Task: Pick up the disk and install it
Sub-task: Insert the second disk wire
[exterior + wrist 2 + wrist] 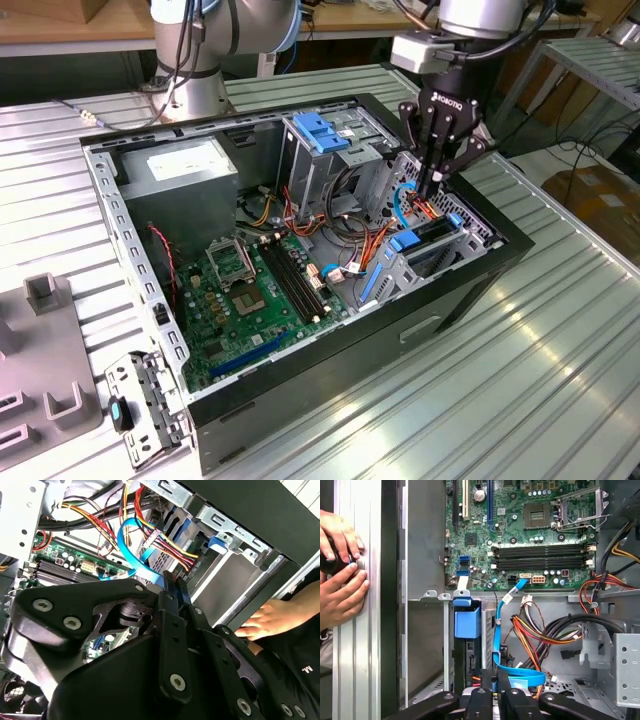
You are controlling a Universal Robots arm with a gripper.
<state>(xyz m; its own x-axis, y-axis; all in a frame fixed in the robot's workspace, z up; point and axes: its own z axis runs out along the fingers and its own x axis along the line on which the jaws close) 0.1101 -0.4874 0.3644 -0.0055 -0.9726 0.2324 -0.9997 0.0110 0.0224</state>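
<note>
The disk [432,232], dark with blue end tabs, stands on edge in the drive bay at the exterior view's right end of the open computer case [330,395]. In the first wrist view it is the dark slab [467,655] below a blue tab [467,622]. My gripper [432,188] reaches down into the case at the cables just past the disk's far side, its black fingers shut together. Whether the tips touch the disk I cannot tell. In both wrist views the gripper [172,582] [495,690] has a thin blue cable [125,540] [497,630] curving close by its tips.
Bundled red, yellow and orange wires [540,630] lie next to the bay. The motherboard [250,290] covers part of the case floor, and a light-blue latch plate [318,130] tops the rear cage. A person's hands [340,570] rest on the table just outside the case wall. A loose bracket [140,400] lies near the front corner.
</note>
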